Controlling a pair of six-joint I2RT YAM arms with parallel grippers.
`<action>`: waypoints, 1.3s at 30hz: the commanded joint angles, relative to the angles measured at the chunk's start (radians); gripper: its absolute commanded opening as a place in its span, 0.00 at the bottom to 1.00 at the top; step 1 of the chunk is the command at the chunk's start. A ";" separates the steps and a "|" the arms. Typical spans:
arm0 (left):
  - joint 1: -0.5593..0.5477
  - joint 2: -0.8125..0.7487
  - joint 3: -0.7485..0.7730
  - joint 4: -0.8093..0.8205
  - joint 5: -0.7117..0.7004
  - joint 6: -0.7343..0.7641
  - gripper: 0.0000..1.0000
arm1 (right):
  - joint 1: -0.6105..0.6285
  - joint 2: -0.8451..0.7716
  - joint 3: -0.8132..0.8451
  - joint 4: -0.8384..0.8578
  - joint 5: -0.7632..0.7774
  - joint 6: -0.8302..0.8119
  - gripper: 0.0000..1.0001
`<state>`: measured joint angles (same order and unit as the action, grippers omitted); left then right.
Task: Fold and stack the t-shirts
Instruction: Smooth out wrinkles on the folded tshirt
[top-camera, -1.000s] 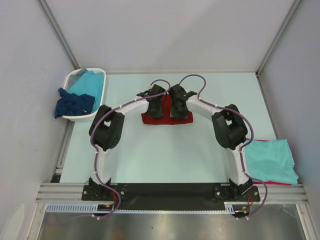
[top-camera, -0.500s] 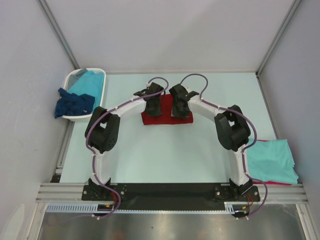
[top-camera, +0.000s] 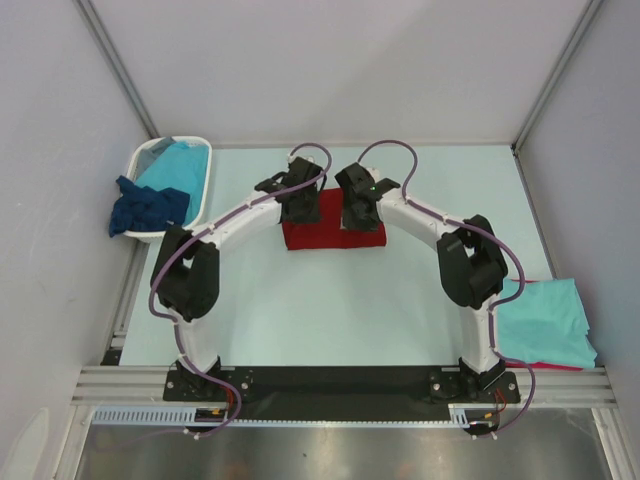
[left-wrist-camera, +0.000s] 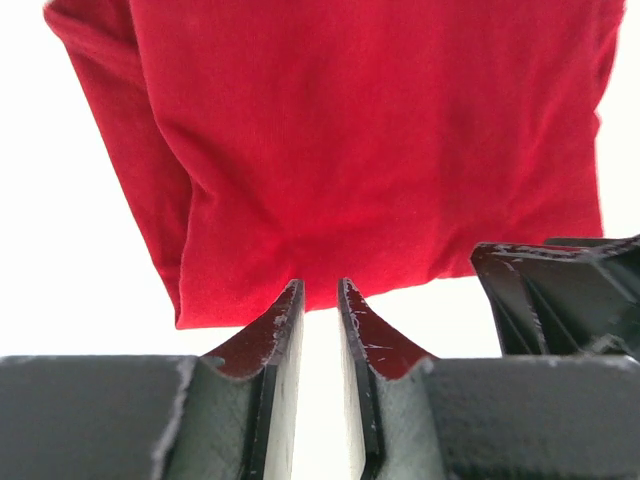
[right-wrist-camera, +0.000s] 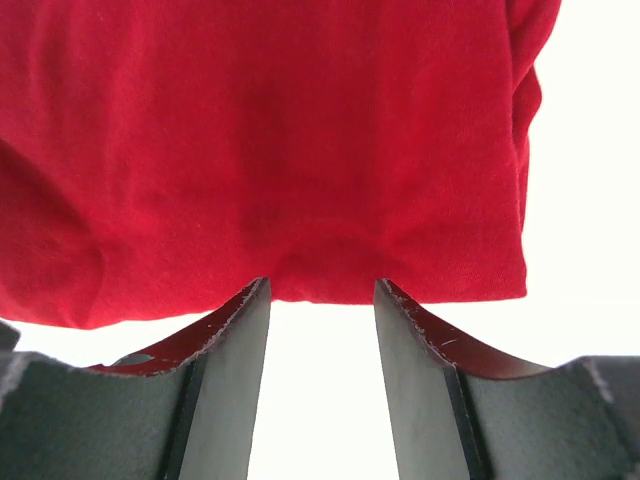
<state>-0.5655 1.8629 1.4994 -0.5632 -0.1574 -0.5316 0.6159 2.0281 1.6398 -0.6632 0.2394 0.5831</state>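
Note:
A dark red t-shirt (top-camera: 333, 236) lies folded into a rectangle on the table at mid-back. My left gripper (top-camera: 298, 205) hangs over its left part and my right gripper (top-camera: 361, 210) over its right part. In the left wrist view the red cloth (left-wrist-camera: 370, 150) ends right at the tips of my left gripper (left-wrist-camera: 318, 300). Its jaws stand a narrow gap apart with only table between them. In the right wrist view the cloth (right-wrist-camera: 270, 140) ends at the tips of my right gripper (right-wrist-camera: 320, 295), which is wider open and empty.
A white basket (top-camera: 141, 160) at the back left holds a turquoise shirt (top-camera: 178, 165), and a navy shirt (top-camera: 148, 208) hangs over its rim. At the near right a folded turquoise shirt (top-camera: 540, 320) lies on a red one (top-camera: 545, 366). The right arm's finger (left-wrist-camera: 560, 290) shows in the left wrist view.
Both grippers have risen higher above the table, uncovering more of the red shirt. Both elbows have swung outward. The shirt has stayed in place.

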 joint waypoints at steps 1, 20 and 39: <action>-0.019 0.016 -0.033 0.019 0.018 -0.010 0.25 | 0.005 -0.002 -0.026 -0.001 0.018 0.009 0.52; -0.039 0.119 -0.149 0.074 0.082 -0.030 0.23 | -0.001 0.080 -0.089 0.024 -0.011 0.009 0.51; -0.054 0.018 0.067 -0.032 -0.024 0.032 0.25 | -0.001 0.006 0.094 -0.041 0.021 -0.025 0.52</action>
<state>-0.6163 1.7870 1.5677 -0.5632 -0.1989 -0.5144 0.6178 1.9850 1.7512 -0.6991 0.2676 0.5636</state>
